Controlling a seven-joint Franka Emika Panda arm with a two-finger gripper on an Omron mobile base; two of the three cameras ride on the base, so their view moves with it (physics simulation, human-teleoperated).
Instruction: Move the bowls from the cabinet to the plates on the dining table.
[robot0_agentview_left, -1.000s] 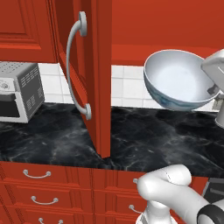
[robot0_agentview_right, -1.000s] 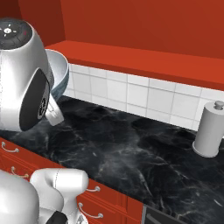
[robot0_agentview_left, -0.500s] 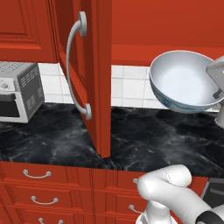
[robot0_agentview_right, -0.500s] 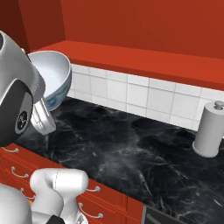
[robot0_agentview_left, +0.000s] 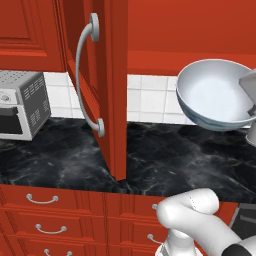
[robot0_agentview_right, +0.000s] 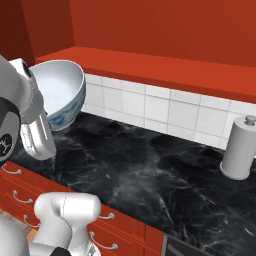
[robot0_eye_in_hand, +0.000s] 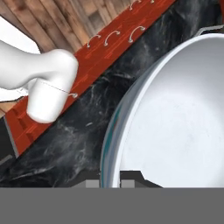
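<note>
A glossy white bowl with a pale blue tint hangs tilted in the air over the black marble counter, right of the red cabinet's open door. My gripper is shut on its rim, one fingertip inside and one outside. In the right base view the bowl sits at the far left beside my hand. In the hand view the bowl takes up the right side. The gripper meets the bowl's right rim. The plates and the dining table are out of view.
A silver toaster oven stands on the counter at the left, under a closed cabinet door. A paper towel roll stands at the right by the tiled backsplash. Red drawers run below the counter edge.
The held bowl has drifted a little to the right, away from the cabinet door, and my arm has swung out toward the left edge of the right base view. The grip stays shut.
</note>
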